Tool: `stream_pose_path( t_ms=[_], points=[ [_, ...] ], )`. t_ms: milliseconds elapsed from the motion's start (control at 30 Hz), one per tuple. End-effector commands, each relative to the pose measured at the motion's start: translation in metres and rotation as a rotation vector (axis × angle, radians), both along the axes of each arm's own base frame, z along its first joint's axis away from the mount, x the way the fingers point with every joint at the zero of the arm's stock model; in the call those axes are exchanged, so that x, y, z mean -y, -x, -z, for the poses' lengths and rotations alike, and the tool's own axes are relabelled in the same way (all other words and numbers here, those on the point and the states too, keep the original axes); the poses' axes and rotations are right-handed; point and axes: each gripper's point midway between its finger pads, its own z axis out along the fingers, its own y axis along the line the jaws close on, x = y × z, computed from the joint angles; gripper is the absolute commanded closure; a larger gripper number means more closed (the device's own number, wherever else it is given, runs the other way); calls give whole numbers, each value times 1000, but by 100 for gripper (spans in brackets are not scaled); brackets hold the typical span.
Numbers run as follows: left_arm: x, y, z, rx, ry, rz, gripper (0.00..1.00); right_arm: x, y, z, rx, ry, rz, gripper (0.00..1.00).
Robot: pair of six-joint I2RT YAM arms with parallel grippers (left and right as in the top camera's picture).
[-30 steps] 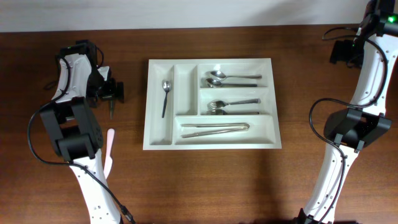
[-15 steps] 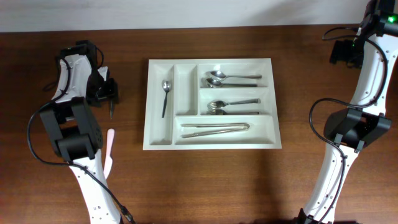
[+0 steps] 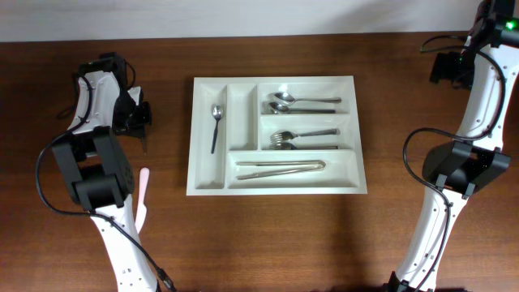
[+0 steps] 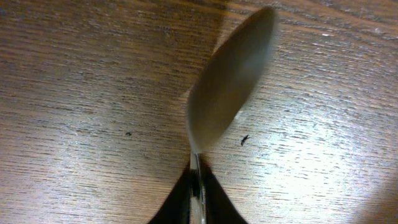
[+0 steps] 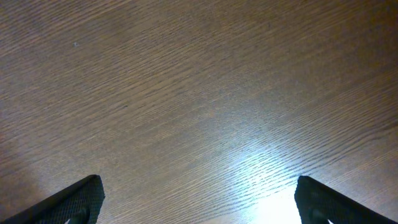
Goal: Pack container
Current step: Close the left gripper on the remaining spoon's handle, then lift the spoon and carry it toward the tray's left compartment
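The container (image 3: pixel 276 79) is a large white tray in the middle of the table. It holds a teaspoon (image 3: pixel 216 123) in its left narrow slot, spoons (image 3: pixel 298 102), forks (image 3: pixel 298 138) and tongs (image 3: pixel 280 167). My left gripper (image 3: pixel 143 123) is at the left of the table, shut on the thin handle of a metal spoon (image 4: pixel 231 84). The spoon's bowl points away from the gripper (image 4: pixel 196 190) over the wood. In the overhead view one end of the spoon (image 3: pixel 146 146) sticks out below the gripper. My right gripper (image 3: pixel 448 68) hangs open at the far right corner, nothing between its fingers (image 5: pixel 74 199).
A pale pink utensil (image 3: pixel 143 183) lies on the table beside the left arm's base, below the left gripper. The right arm's links (image 3: pixel 462 166) stand to the right of the tray. The right wrist view shows only bare wood.
The left gripper's jaws have closed from wide open onto the spoon's handle. The gripper stayed in place. The right arm has not moved.
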Motion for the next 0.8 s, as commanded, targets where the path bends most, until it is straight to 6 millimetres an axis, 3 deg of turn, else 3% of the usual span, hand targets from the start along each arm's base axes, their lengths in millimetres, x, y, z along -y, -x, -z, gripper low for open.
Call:
stream_pose_path(
  t_ms=[0, 233, 400, 600, 767],
  points=[
    [3, 0, -7, 14, 11, 6, 98, 1, 0, 3, -3, -3, 12, 1],
    [11, -2, -8, 26, 56, 3, 98, 0, 0, 3, -4, -3, 12, 1],
    [20, -12, -31, 74, 107, 3, 98, 1, 0, 3, -3, -3, 13, 1],
    [28, -28, -98, 196, 85, 37, 98, 1, 0, 3, -3, -3, 13, 1],
    [55, -25, -154, 280, 78, 96, 98, 1, 0, 3, -3, -3, 12, 1]
  ],
)
